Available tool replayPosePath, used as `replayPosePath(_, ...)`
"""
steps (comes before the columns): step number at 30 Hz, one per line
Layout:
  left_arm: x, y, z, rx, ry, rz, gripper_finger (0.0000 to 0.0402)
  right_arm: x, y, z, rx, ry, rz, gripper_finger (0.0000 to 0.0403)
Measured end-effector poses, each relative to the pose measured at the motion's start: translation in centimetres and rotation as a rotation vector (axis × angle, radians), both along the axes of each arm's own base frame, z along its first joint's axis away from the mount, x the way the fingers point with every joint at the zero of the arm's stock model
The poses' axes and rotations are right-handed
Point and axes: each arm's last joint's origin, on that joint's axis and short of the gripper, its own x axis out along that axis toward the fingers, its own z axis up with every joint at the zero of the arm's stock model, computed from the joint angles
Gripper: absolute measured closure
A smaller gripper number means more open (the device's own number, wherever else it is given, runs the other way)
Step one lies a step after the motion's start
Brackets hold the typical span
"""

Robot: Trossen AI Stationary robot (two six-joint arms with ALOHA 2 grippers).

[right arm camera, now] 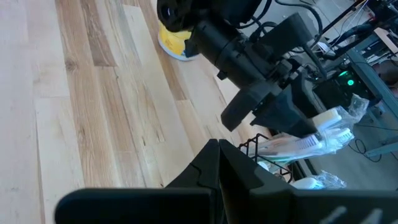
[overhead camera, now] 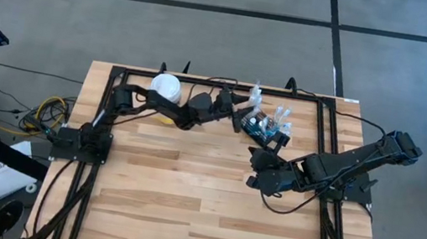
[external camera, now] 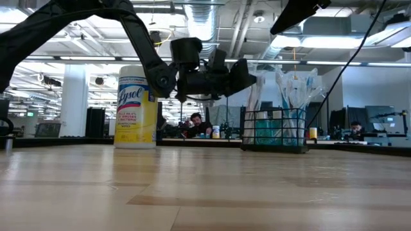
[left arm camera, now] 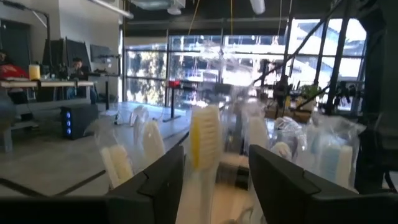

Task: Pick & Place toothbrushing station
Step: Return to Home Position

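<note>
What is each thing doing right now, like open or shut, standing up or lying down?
Black wire caddy: upright, holding toothbrushes.
Toothbrushes: wrapped, standing in the caddy.
Left claw: open, right at the toothbrushes.
Right claw: shut, close to the caddy.
Yellow canister: upright, white lid on.

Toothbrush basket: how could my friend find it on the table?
Look down on the wooden table from above, along its far edge. Right of the yellow canister with the white lid stands the toothbrush basket. It is the only black wire-mesh box, with wrapped toothbrushes sticking up out of it.
</note>
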Motion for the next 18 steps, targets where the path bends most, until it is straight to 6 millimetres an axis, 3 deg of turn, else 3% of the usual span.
replayPosePath(18,-2.8,-3.2,6.4,0.077,-0.048,-0.036,0.0224,0.0,0.0,0.0,0.002,-0.002,-0.003,0.0403)
